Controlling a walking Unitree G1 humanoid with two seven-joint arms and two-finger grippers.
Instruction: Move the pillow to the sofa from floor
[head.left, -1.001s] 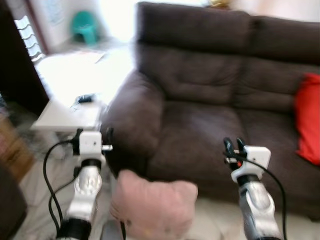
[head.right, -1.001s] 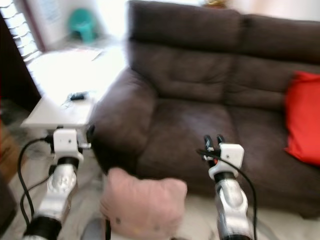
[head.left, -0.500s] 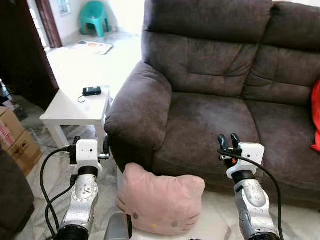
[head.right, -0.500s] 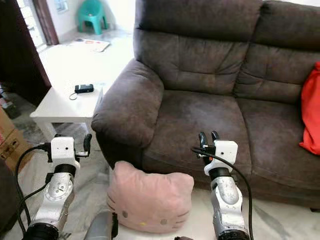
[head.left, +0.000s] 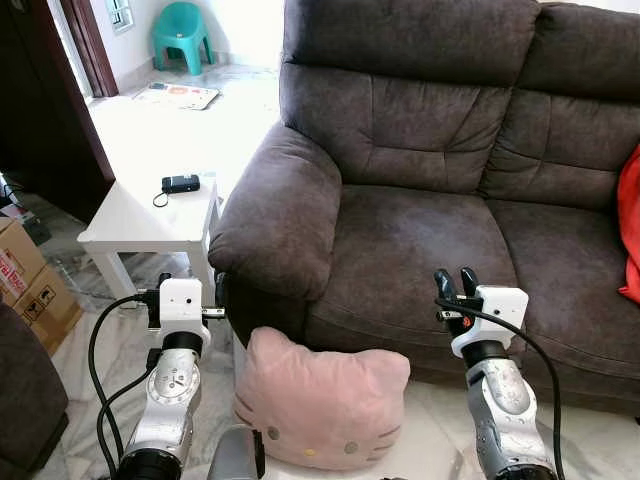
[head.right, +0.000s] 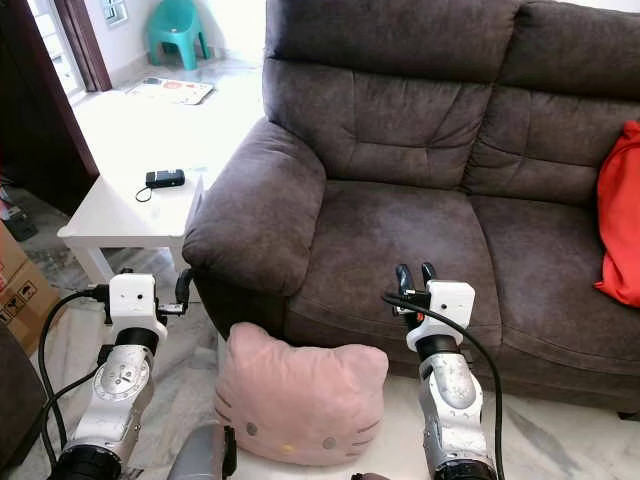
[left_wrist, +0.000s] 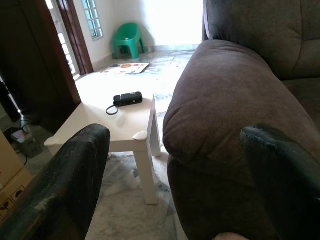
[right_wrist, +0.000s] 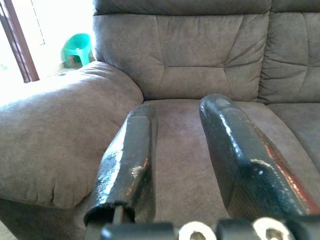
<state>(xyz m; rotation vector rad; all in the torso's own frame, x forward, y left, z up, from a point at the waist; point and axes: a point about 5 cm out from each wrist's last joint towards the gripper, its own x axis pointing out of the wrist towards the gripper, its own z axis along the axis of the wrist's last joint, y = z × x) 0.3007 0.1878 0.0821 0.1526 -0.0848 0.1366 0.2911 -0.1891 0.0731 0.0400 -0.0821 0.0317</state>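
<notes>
Head views: the pink pillow (head.left: 322, 397) is being seen on the floor, leaning against the front of the brown sofa (head.left: 420, 190) below its armrest, between the two raised arms. The left gripper (head.left: 190, 289) is being held near the armrest's outer side, the right gripper (head.left: 453, 284) before the seat cushion; neither is touching the pillow. A white side table (head.left: 140, 215) carrying a small black device (head.left: 181, 183) is standing beside the sofa, and a red cushion (head.right: 618, 215) is lying on the far seat.

Left wrist view: the fingers (left_wrist: 70, 185) are being held spread wide, framing the armrest and table.

Right wrist view: the fingers (right_wrist: 127, 160) are being held slightly parted, nothing between them, pointed at the seat.
</notes>
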